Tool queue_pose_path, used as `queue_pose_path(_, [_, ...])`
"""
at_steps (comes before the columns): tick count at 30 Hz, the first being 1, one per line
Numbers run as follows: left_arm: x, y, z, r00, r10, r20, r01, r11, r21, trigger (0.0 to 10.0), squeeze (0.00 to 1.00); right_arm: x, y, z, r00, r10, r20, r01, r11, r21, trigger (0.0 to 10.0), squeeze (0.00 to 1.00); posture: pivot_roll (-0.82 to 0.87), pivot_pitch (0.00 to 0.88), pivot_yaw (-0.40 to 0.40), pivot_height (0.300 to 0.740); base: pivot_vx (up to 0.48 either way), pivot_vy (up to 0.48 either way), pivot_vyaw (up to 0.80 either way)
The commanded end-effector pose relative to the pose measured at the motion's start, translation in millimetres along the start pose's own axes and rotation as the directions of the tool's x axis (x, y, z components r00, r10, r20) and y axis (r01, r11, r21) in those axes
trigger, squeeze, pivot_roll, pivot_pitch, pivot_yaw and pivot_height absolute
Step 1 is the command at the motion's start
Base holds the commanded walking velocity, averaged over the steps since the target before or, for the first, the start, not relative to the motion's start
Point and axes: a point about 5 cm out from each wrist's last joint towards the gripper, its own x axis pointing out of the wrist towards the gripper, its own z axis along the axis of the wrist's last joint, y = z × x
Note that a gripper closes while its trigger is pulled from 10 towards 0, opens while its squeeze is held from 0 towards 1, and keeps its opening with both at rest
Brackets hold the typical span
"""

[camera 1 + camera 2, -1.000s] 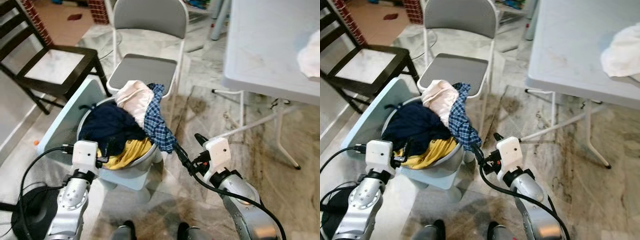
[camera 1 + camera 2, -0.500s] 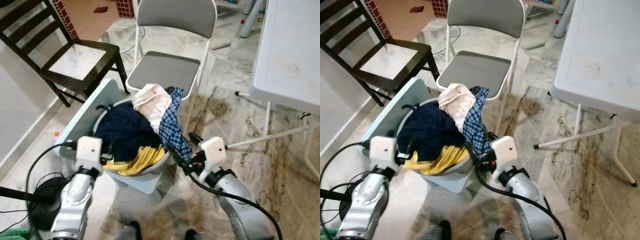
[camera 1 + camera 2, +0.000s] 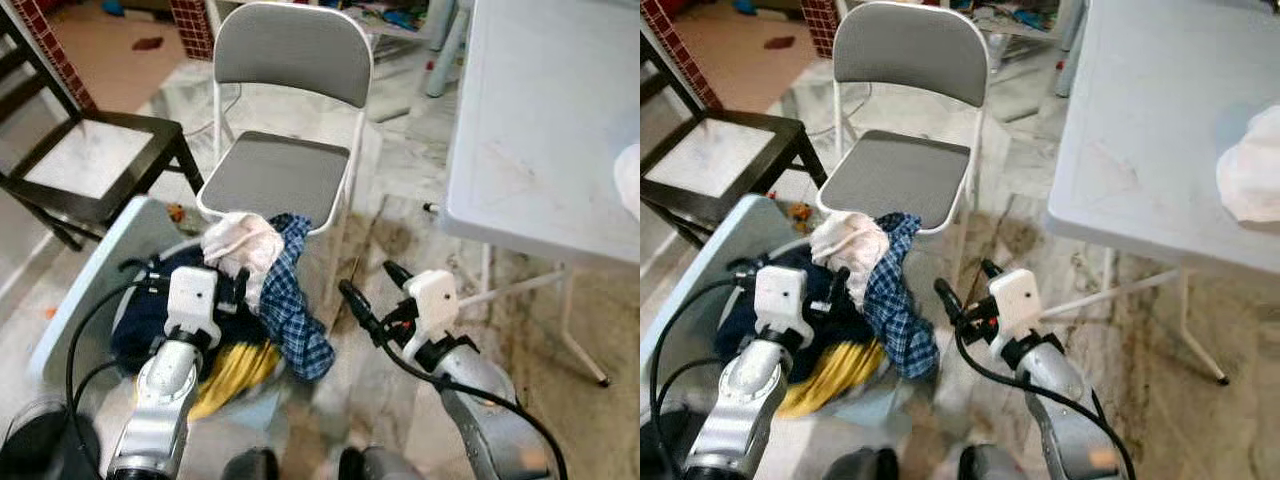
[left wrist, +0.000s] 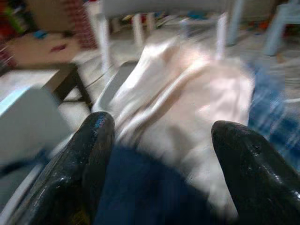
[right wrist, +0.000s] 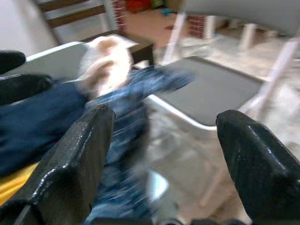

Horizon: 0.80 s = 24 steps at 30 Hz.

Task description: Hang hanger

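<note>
A heap of clothes fills a basin low on my left: a cream garment (image 3: 240, 242), a blue plaid shirt (image 3: 297, 325) hanging over the rim, a navy garment (image 3: 148, 322) and a yellow one (image 3: 228, 368). My left gripper (image 3: 195, 274) is open right at the heap. In the left wrist view the cream garment (image 4: 187, 89) and navy cloth (image 4: 150, 192) lie between its fingers (image 4: 91, 150), and I cannot tell whether they touch. My right gripper (image 3: 372, 288) is open and empty, just right of the plaid shirt, over the floor.
A grey folding chair (image 3: 285, 175) stands right behind the basin. A dark wooden chair (image 3: 85, 170) is at far left. A white folding table (image 3: 540, 130) fills the right side, with a white cloth (image 3: 1248, 170) on it. The basin rests on a pale blue stand (image 3: 95, 290).
The whole picture has swung and blurred, so the camera moved. The basin now lies lower left. My left gripper sits closer into the clothes heap. Both grippers remain open.
</note>
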Motion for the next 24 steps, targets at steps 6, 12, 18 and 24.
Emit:
queue_pose_path(6, [-2.2,4.3,-10.6,0.996,0.061,-0.066,-0.06,0.998,0.011,10.0,0.0,0.7,4.6,-3.6,1.0,0.025,-0.012,-0.025,1.0,0.009,10.0,0.0,0.06,0.23,0.022,0.74,0.0,0.0,0.25])
queue_pose_path(12, [-0.4,1.0,-12.6,0.996,0.054,-0.076,-0.052,0.998,0.037,10.0,0.0,0.9,5.2,-3.7,0.999,0.039,-0.01,-0.039,0.999,0.001,10.0,0.0,0.06,0.227,0.025,0.74,0.0,0.0,0.0])
queue_pose_path(18, [0.5,2.9,-15.5,0.993,0.078,-0.091,-0.073,0.996,0.061,10.0,0.0,0.9,6.7,-3.7,0.999,0.05,-0.01,-0.05,0.999,-0.006,10.0,0.0,0.06,0.229,0.026,0.74,0.0,0.0,0.33])
queue_pose_path(24, [2.1,5.6,-24.3,0.99,0.059,-0.126,-0.052,0.997,0.058,10.0,0.0,0.6,8.7,-3.9,0.999,0.048,-0.009,-0.048,0.999,0.003,10.0,0.0,0.05,0.235,0.023,0.74,0.0,0.0,0.56])
